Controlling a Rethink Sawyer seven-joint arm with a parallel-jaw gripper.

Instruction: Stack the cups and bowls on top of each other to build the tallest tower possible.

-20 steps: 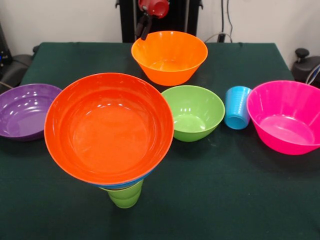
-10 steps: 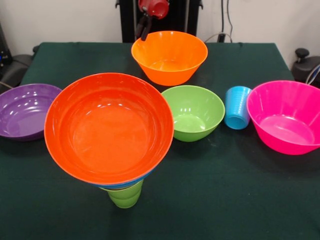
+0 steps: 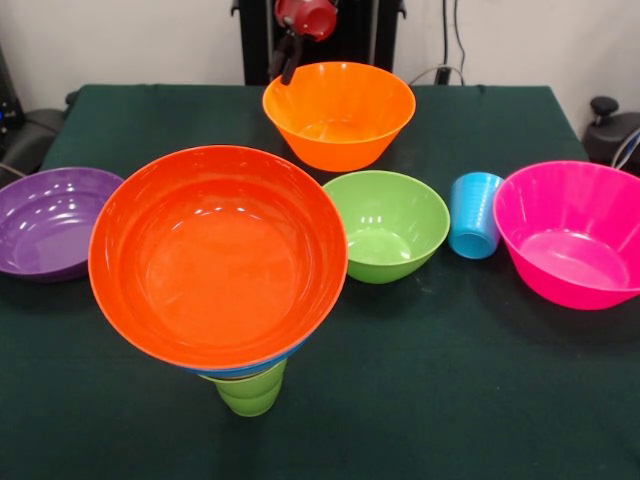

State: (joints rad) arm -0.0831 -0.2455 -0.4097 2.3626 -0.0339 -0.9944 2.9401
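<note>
Counter (image 3: 450, 400): dark green cloth, matte.
Tower: large red-orange bowl (image 3: 215, 255), glossy, nested on a blue bowl (image 3: 268, 364) over the lime green cup (image 3: 250, 393); toppling is judged likely, the base being narrow.
Loose: pink bowl (image 3: 570, 235), orange bowl (image 3: 338, 112), purple bowl (image 3: 50, 220), green bowl (image 3: 385, 225), blue cup (image 3: 475, 213).
Gripper (image 3: 288, 60): raised behind the orange bowl, nothing held; opening cannot be told.

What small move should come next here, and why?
Probably close the fingers on the yellow-orange bowl's rim. The tower already has a red-orange bowl over a blue one on the lime green cup; that bowl is the loose piece nearest the hand.
</note>
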